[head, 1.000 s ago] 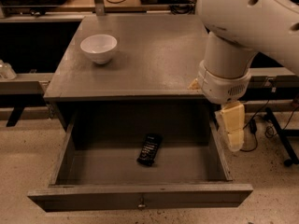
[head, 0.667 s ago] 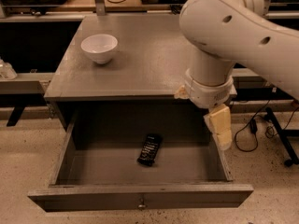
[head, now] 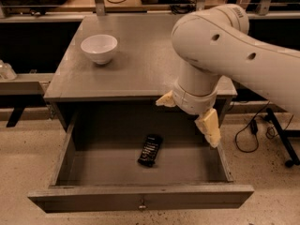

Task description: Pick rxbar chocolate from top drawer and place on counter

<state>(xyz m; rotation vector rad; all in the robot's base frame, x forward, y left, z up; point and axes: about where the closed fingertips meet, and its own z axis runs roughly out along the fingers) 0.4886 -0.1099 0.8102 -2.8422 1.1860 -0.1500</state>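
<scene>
The rxbar chocolate [head: 150, 150], a small black bar, lies flat in the middle of the open top drawer [head: 140, 198]. The drawer is pulled out towards me, with a small knob at the centre of its front panel. The grey counter [head: 140, 55] is the cabinet top above it. My gripper [head: 186, 122] hangs over the drawer's right part, above and to the right of the bar. Its two cream fingers [head: 208, 128] are spread apart and hold nothing. The big white arm covers the counter's right side.
A white bowl [head: 99, 48] stands on the counter's back left. Black cables [head: 253, 130] and a stand leg [head: 286, 149] lie on the speckled floor to the right. A shelf edge [head: 23, 83] runs along the left of the cabinet.
The arm has swung left and lower, bringing the gripper from beside the drawer's right wall to over the drawer's right part, closer to the bar. The bar and bowl have not moved.
</scene>
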